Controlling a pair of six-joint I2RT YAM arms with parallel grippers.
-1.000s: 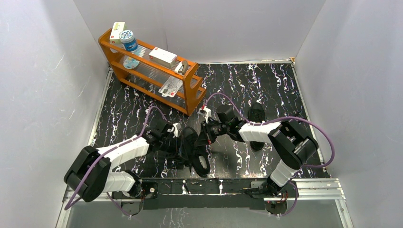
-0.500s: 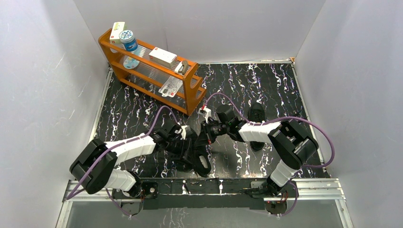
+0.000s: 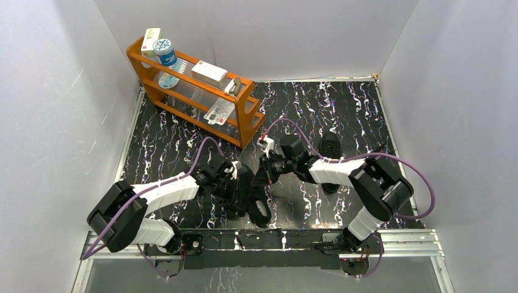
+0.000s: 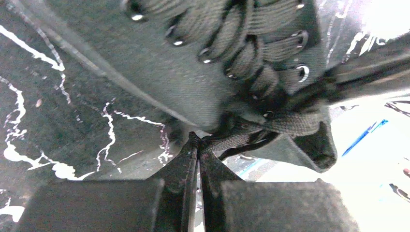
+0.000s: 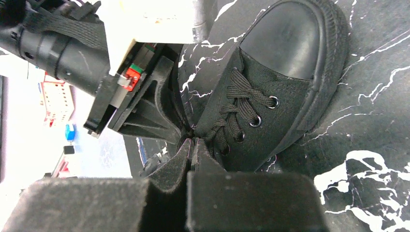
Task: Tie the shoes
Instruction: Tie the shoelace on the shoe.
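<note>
The left gripper (image 4: 197,145) has its fingers pressed together on a flat black lace (image 4: 285,123). The lace runs off to the right of the tips, across the collar of the near sneaker (image 4: 188,82) directly ahead of them. The hold is only at the very tips, so a sideways tug would probably let the lace slide out, or drag the light shoe along instead of drawing the strand.

Facing it, the right gripper (image 5: 193,145) is also closed, tips against the top eyelets. I cannot tell whether a strand is caught between them. With both wrists crowded over one shoe, a crossing move risks a collision or a snagged loop.

The second sneaker (image 3: 330,146) lies beyond the right gripper's forearm, where that arm could knock it.
</note>
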